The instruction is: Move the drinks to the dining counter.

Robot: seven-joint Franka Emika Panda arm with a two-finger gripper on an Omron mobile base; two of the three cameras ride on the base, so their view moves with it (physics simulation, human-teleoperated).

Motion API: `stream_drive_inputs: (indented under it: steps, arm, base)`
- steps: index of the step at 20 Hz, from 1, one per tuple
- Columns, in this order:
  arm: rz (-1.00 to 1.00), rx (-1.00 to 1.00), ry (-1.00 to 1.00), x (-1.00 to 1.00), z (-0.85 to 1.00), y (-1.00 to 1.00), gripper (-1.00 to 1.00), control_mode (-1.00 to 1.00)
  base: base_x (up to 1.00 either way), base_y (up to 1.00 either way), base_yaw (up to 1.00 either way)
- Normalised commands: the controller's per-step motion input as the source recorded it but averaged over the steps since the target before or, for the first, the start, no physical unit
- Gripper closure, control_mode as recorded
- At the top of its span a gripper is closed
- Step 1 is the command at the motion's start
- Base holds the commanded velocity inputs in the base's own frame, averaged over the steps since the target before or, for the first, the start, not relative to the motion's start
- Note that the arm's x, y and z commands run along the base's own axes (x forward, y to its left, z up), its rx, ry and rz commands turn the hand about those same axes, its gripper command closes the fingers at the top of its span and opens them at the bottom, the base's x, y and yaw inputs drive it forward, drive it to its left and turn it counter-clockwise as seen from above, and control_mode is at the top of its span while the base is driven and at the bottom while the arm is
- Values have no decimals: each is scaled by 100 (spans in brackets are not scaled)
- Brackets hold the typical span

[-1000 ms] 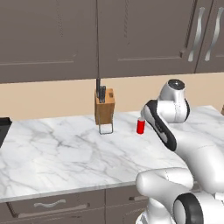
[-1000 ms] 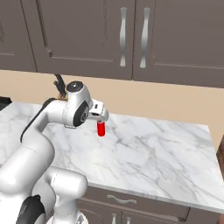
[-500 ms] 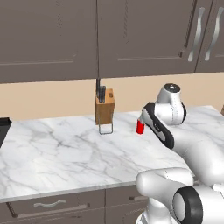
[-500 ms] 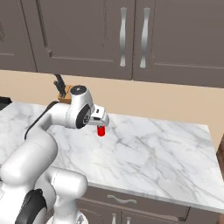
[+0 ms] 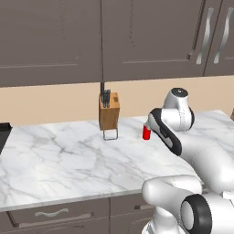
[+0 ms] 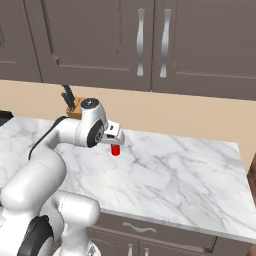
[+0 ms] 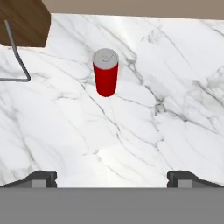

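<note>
Reaching: gripper point(image 7: 112, 177) wide open, empty.
Can point(image 7: 106, 72): upright, ahead of jaws, apart.
Risk: a fingertip may knock it over; knife block point(image 7: 24, 22) stands near.

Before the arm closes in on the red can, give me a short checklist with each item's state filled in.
1. Red can upright on the marble counter: ok.
2. Tool open wide enough for the can: ok, tips far apart in the hand view.
3. Tool empty: ok.
4. Can centred between the tips: ok, roughly; it sits slightly toward the left tip.
5. Clearance from the knife block: ok, can and block stand apart.
6. Tool down at can level: not ok, it is above and short of the can.
</note>
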Motion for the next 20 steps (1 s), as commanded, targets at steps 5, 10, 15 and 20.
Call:
stream_drive_inputs:
  steps: [5,10,15,20]
  arm:
    - [0,0,1,6,0,0,-100,-100]
    - [0,0,5,27,0,0,-100,-100]
    - [0,0,5,32,0,0,-100,-100]
    - [0,0,2,22,0,0,-100,-100]
  base:
    - [0,0,0]
    - [0,0,0]
    - [0,0,0]
    - [0,0,0]
